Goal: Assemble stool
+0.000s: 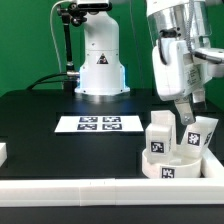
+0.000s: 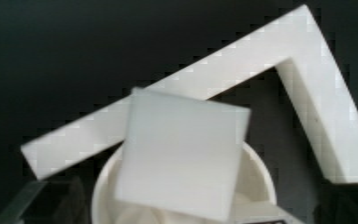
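Note:
The stool's round white seat (image 1: 176, 168) lies at the exterior view's right front, in the corner of a white rail. White leg blocks with tags stand up out of it: one upright (image 1: 160, 135), another leaning (image 1: 198, 134). My gripper (image 1: 187, 116) hangs just over the leaning one, with its fingers apart and nothing clamped. In the wrist view a leg block (image 2: 179, 150) rises from the seat (image 2: 250, 192) right under the gripper (image 2: 190, 208). Only dim edges of the fingers show, well clear of the block on both sides.
The marker board (image 1: 98, 124) lies flat mid-table in front of the robot base (image 1: 100, 65). A white rail (image 1: 80, 192) borders the front edge and turns a corner (image 2: 282, 60) beside the seat. A small white piece (image 1: 3, 152) sits at the exterior view's left edge.

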Controlling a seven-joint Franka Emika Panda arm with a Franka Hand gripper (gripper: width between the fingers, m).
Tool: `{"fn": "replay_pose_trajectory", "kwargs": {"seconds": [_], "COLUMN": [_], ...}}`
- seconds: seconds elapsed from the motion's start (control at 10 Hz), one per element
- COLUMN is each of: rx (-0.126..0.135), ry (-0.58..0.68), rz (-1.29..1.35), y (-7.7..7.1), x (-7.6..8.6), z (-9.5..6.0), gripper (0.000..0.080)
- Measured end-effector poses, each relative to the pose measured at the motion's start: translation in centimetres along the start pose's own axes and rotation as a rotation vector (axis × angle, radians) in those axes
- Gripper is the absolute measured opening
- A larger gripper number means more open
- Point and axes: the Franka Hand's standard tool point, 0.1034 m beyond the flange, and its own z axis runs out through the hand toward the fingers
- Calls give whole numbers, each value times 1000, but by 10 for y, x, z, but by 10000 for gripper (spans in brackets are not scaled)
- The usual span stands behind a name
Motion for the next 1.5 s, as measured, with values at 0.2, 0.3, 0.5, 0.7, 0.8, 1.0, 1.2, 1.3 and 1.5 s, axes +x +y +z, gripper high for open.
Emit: {"fn": "replay_pose_trajectory", "kwargs": {"seconds": [0.2, 0.3, 0.5, 0.7, 0.8, 1.0, 1.2, 1.3, 1.5], "rx": [-60, -79, -79, -73, -75, -80, -97, -109, -125], "ry": [21, 34, 31, 26, 24, 26, 36, 39, 46], "rz": [-271, -432, -635, -783, -882, -1031, -1311, -1433, -1628], "y": [1, -3, -4, -4, -5, -6, -5, -5, -1], "x": [1, 0, -6, -8, -7, -6, -6, -7, -15], "z": [-2, -4, -5, -5, -5, -5, -5, -5, -4], "gripper": [649, 649, 649, 649, 649, 649, 649, 649, 649]}}
